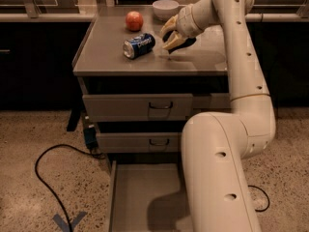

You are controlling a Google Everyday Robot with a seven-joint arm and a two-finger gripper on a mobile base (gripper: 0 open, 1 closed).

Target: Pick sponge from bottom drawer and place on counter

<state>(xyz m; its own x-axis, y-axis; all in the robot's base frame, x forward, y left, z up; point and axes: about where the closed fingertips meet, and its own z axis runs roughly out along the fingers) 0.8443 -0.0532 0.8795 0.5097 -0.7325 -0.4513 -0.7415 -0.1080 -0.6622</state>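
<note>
Speckled terrazzo floor [29,129] is seen at far left, crossed by a looped black cable [35,167], with a blue tape mark [70,221] at the bottom edge.

The flat matte grey metal counter [106,52] is seen centre-frame, on top of the cabinet. On it are a round red apple [134,21] towards the back, a blue soda can [138,45] lying on its side, and a white bowl [165,7] at the back edge.

The two-finger gripper [173,35] is positioned just right of the can, over the counter, with its pale fingers pointed left and down. The small dark green sponge [187,43] is pinched between them. Contact with the counter cannot be told.

The white arm [241,81] is bent. The wrist comes in from the right, and the links run down the right side to a bulky section in the foreground.

Containers:
- **Bowl:** its contents cannot be seen.
- **Upper drawers:** two grey drawer fronts [137,106] with dark handles are shut.
- **Bottom drawer:** the wide shallow grey bottom drawer [137,192] stands open. Its plain floor and left wall are visible, and its right part is hidden by the arm.
</note>
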